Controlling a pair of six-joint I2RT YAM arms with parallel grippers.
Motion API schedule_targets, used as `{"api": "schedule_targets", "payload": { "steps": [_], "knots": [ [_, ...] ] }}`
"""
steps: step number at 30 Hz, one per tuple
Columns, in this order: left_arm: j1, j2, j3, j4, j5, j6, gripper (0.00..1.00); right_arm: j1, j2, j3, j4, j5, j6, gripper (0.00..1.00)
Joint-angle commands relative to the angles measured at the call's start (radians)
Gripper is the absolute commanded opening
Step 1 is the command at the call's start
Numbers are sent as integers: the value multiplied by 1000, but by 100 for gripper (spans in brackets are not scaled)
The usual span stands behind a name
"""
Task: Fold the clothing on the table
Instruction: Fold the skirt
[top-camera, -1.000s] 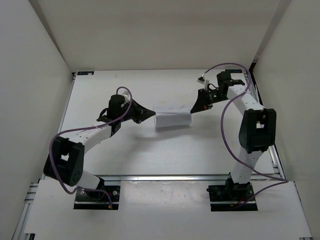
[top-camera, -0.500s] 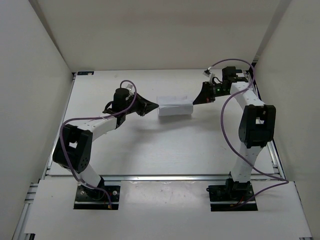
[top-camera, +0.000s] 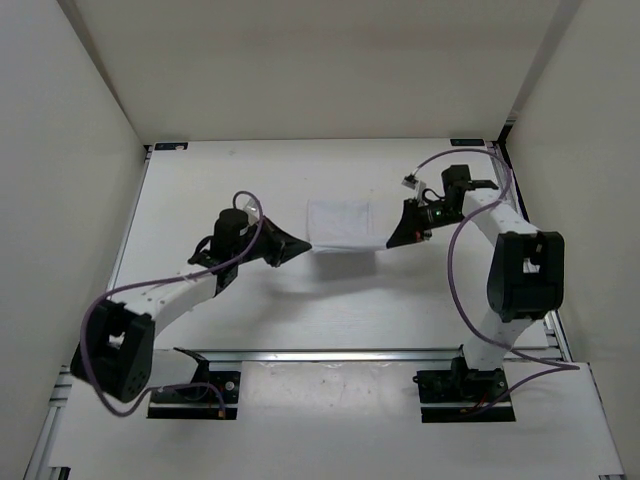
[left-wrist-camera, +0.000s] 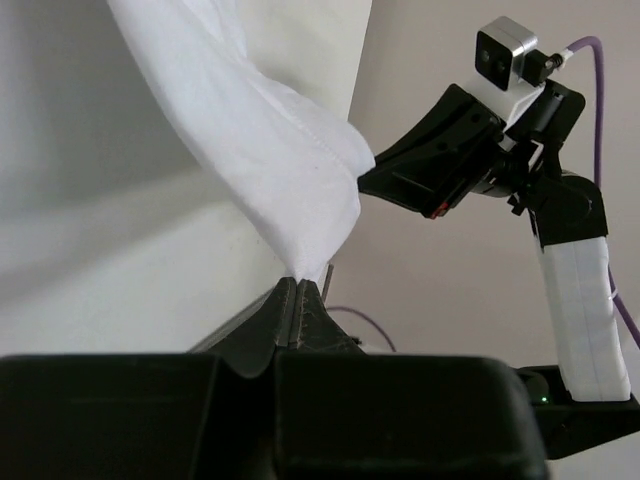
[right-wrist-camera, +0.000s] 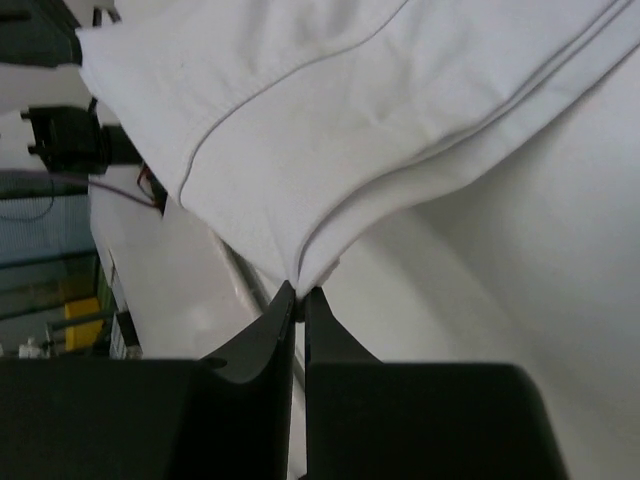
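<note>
The clothing (top-camera: 340, 222) is around the middle of the worktop (top-camera: 230, 180) in the top view. Its near edge is stretched between the left jaws at its left corner and the right jaws at its right corner, with a shadow on the surface just below. From the left wrist, the left jaws are pressed together on a corner of the clothing (left-wrist-camera: 270, 150), and the right jaws meet its other end. From the right wrist, the right jaws pinch a hemmed corner of the clothing (right-wrist-camera: 350, 120).

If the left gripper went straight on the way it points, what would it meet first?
The clothing that the left gripper pinches; past it, the right gripper holding the opposite edge looks roughly in line, though depth is unclear.
</note>
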Motion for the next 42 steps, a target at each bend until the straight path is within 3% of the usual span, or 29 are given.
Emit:
{"api": "schedule_targets", "payload": {
  "steps": [1, 6, 11, 14, 16, 19, 21, 25, 27, 29, 30, 31, 32, 33, 34, 36, 38, 40, 42],
  "knots": [
    [53, -177, -100, -95, -52, 35, 0, 12, -165, -125, 9, 214, -96, 0],
    [84, -439, -269, -239, -11, 46, 0, 143, -387, -358, 26, 329, -97, 0],
    [102, -769, -419, -397, 8, -35, 0, 117, -561, -536, -55, 323, -131, 0],
    [66, -1041, -464, -547, -8, -103, 0, 112, -668, -541, -14, 338, -110, 0],
    [47, -1154, -458, -674, -29, -131, 0, 146, -716, -535, -16, 319, -90, 0],
    [77, -1240, -461, -726, -17, -157, 0, 152, -765, -559, -7, 306, -67, 0],
    [105, -1223, -462, -707, 27, -133, 0, 136, -750, -552, -9, 311, -80, 0],
    [177, -1038, -398, -695, 63, -1, 0, 134, -715, -549, -17, 321, -97, 0],
    [156, -947, -355, -681, 29, 77, 0, 146, -693, -550, -11, 343, -94, 0],
    [48, -808, -277, -646, -33, 127, 9, 155, -686, -558, -8, 361, -84, 0],
    [-29, -770, -230, -644, -102, 163, 16, 158, -679, -547, 1, 389, -65, 6],
    [-63, -695, -203, -635, -162, 212, 20, 169, -673, -547, 13, 447, -38, 18],
    [-132, -617, -158, -614, -182, 229, 25, 162, -670, -540, 15, 472, -32, 62],
    [-167, -537, -119, -609, -201, 269, 32, 149, -669, -534, 15, 513, -31, 88],
    [-177, -498, -108, -585, -196, 297, 42, 140, -673, -517, 12, 547, -33, 94],
    [-200, -401, -49, -534, -187, 329, 56, 116, -669, -497, 9, 559, -38, 94],
    [-211, -309, -16, -486, -225, 348, 82, 112, -673, -491, 7, 555, -25, 94],
    [-229, -259, 25, -471, -256, 386, 99, 108, -673, -503, 24, 544, -24, 94],
    [-235, -190, 48, -462, -270, 406, 99, 100, -679, -518, 39, 533, -27, 94]
  ]
}}
